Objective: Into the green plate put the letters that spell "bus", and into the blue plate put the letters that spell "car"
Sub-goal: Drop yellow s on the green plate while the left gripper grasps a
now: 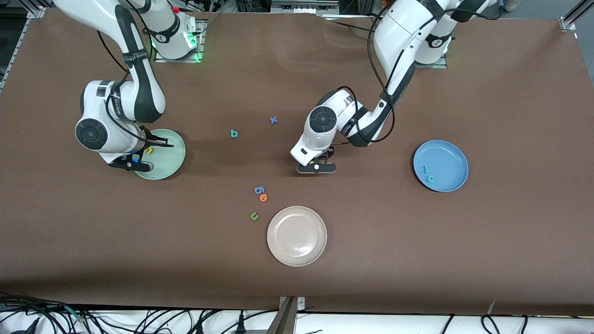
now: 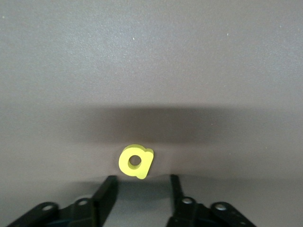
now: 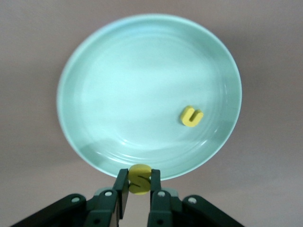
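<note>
White plate: round beige ceramic plate (image 1: 297,235), nearest the front camera; every place below is given from it.
Stray letters: green foam "u" (image 1: 254,215) just beside the plate's rim toward the right arm's end; orange "o" (image 1: 263,198) and blue "g"-like letter (image 1: 259,189) a little farther from the camera.
Left gripper: (image 2: 140,189) low over bare table, farther from the camera than the white plate; fingers apart, gripping nothing; the small yellow foam "a" (image 2: 135,161) lies flat just ahead of the fingertips.
Blue plate: round blue plate (image 1: 441,165), toward the left arm's end, holding teal "r" (image 1: 426,169) and teal "c" (image 1: 430,178).
Green plate: round mint-green plate (image 1: 162,154), toward the right arm's end, holding a yellow "u" (image 3: 191,116).
Right gripper: (image 3: 139,182) over the green plate's rim, fingers clamped on the yellow "s" (image 3: 139,178).
Farthest letters: teal "b" (image 1: 234,134), blue "x" (image 1: 273,120).
Risk: released here, the "s" could strike the rim and fall outside; the "a", ahead of the fingers, may be nudged, not pinched.
</note>
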{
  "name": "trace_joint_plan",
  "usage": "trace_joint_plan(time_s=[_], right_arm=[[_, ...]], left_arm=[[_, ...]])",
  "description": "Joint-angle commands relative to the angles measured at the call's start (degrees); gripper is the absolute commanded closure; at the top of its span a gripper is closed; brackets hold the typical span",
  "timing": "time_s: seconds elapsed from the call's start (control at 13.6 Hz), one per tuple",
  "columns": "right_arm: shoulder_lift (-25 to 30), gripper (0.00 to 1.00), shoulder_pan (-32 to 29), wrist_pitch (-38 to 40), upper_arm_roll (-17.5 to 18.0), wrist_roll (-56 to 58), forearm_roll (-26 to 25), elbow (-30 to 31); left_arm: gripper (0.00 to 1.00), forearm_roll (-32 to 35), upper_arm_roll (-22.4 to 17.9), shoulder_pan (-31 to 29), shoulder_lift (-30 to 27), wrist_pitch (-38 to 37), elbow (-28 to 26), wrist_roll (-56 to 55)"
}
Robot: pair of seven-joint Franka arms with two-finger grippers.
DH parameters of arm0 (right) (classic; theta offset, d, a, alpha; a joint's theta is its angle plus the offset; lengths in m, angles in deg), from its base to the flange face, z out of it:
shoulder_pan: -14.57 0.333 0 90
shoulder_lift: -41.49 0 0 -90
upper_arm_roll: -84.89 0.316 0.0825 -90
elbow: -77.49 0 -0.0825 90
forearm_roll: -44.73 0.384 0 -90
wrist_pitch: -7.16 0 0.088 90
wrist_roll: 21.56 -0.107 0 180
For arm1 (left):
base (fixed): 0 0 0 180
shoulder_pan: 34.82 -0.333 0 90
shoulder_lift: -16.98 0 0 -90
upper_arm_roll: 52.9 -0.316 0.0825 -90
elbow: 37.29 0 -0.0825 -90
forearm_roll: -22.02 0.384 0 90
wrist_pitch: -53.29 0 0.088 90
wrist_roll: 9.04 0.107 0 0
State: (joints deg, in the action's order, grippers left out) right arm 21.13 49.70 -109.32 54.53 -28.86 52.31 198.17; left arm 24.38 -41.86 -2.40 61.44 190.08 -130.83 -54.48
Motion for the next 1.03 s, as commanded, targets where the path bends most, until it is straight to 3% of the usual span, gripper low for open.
trace_joint_plan(time_s=[0.0,0.22,0.37,0.81,0.88,0.95], right_arm=[[-3.70,0.91,-1.45,-1.81,0.13,5.00,0.86,0.26],[-6.00,0.91,-2.96,-5.84,0.30,8.36,2.17,1.58],[-6.79,0.91,-2.96,-7.53,0.57,9.84,4.81,2.37],[-6.97,0.90,-2.96,-7.53,0.65,11.00,8.07,2.46],[-6.97,0.84,-2.96,-7.44,0.65,11.35,8.07,2.46],[-6.97,0.59,-2.87,-7.44,0.65,11.70,8.07,2.38]], left_arm=[[0.17,0.98,-0.76,0.64,2.64,-0.47,2.57,0.18],[0.22,2.55,-0.85,0.55,3.61,-0.46,4.41,0.18],[0.40,2.91,-0.76,0.64,3.52,-0.46,4.42,0.26],[0.50,3.00,-0.85,0.20,3.43,-0.46,4.59,0.26],[0.54,3.00,-0.85,0.20,3.35,-0.46,4.59,0.26],[0.59,3.00,-0.94,0.20,3.35,-0.46,4.59,0.61]])
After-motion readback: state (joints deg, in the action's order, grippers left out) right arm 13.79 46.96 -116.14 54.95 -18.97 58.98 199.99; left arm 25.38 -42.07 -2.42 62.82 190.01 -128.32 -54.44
